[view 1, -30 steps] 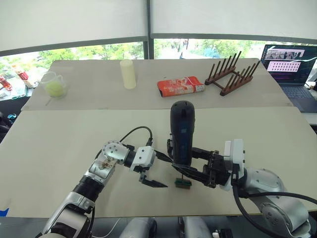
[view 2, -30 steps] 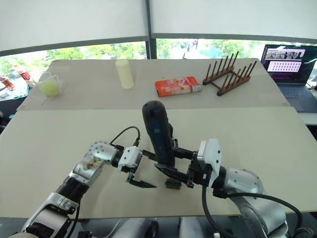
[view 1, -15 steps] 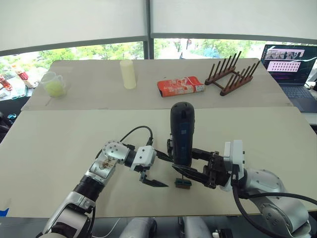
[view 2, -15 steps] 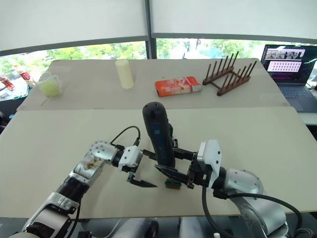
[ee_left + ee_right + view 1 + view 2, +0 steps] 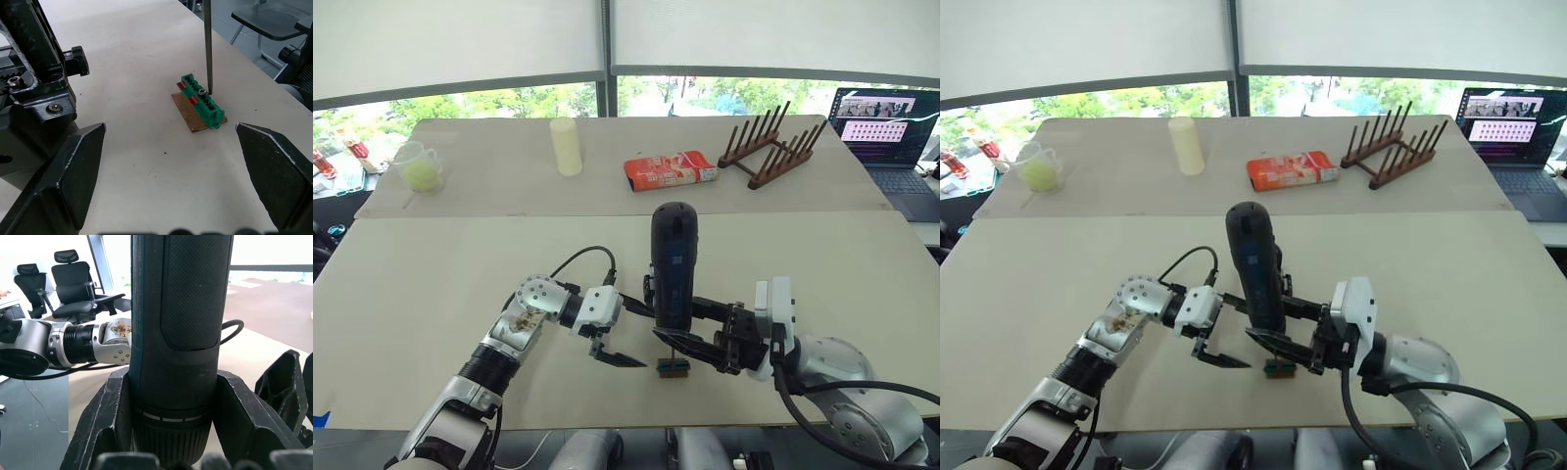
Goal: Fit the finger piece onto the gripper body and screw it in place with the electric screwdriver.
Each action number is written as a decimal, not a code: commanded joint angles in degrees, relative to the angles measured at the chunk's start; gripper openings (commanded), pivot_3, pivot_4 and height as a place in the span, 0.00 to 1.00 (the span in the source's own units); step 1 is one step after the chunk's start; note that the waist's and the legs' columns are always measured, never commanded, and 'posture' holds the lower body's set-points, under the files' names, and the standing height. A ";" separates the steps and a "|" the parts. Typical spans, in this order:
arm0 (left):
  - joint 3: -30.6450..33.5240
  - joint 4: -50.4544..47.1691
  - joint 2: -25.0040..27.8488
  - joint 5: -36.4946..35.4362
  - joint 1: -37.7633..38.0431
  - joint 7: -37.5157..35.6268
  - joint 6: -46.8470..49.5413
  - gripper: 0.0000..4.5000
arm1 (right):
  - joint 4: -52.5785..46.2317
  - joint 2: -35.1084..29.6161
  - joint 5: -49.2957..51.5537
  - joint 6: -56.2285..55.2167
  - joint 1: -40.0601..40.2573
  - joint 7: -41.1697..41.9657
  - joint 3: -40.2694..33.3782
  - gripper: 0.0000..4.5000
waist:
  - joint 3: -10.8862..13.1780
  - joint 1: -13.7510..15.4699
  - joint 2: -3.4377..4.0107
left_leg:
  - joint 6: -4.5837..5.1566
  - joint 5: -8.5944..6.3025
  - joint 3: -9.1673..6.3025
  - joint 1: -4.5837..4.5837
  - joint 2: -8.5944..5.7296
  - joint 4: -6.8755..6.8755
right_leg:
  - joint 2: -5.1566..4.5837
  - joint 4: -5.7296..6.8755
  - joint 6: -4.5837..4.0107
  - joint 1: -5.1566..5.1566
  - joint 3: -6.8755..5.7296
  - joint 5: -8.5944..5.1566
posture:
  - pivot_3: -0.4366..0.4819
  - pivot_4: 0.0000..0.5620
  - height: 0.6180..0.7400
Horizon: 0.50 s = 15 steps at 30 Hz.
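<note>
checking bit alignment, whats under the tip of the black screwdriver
A small green block on a brown card, lying on the beige table. The thin metal bit of the black cylindrical electric screwdriver meets a screw head on top. Beneath the card is hidden.

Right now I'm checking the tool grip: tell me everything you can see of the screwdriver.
The screwdriver is a thick black cylinder with a rounded top, a bluish side panel and textured grip. It stands upright, clamped near its lower end by the right gripper. Its thin metal bit points down, its tip at a screw on the green block on the table.
</note>
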 commanded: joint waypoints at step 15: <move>-0.20 -2.38 0.42 -0.99 1.61 -1.20 -0.24 1.00 | -6.53 -1.87 8.23 1.49 -2.74 -4.42 -6.29 0.43 | 0.00 -0.03 0.00 | 0.00 0.00 0.00 0.01 0.02 -0.02 | -0.06 -0.01 0.00 0.00 0.01 0.00 | 0.48 0.27 1.00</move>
